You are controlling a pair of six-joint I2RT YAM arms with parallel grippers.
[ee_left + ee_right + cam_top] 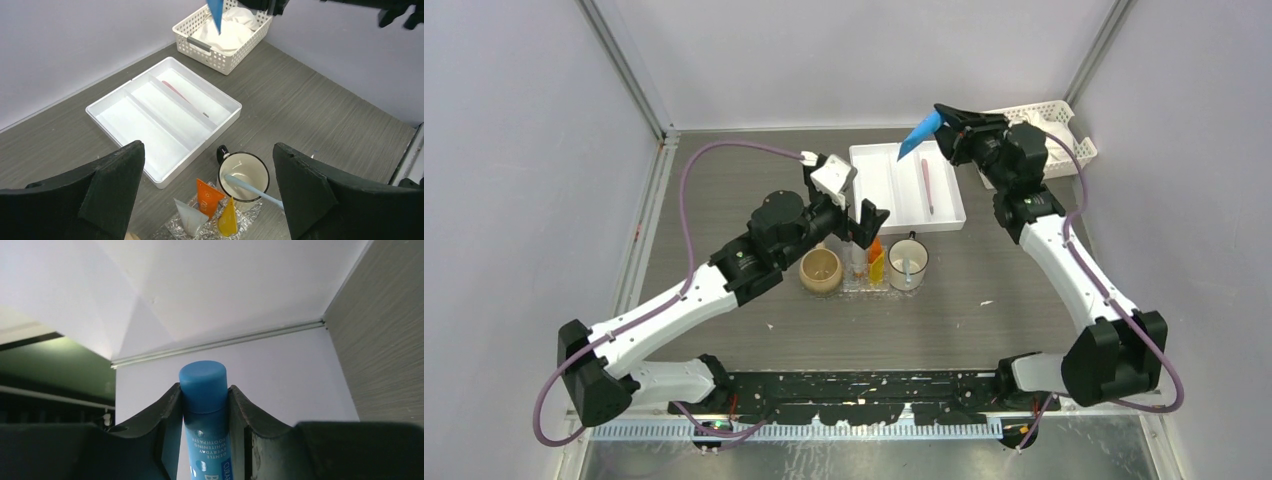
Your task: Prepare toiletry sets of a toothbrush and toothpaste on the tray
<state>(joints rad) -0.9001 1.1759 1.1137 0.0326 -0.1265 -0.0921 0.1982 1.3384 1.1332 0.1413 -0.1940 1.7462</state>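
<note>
Right fingers (167,415) are clamped on the blue tube (204,390) just under its cap, held in the air above the surface (310,115). Left fingers (107,175) stand wide apart. Below and between them, the orange tube (207,196) and yellow tube (228,220) sit on the clear tray (169,231), with a mug (244,175) just beside.

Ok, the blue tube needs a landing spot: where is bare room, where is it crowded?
Bare: the white tray's two compartments away from the basket, and the table between mug and basket. Its third compartment holds a toothbrush. Crowded: the clear tray, packed with tubes between cup and mug.
</note>
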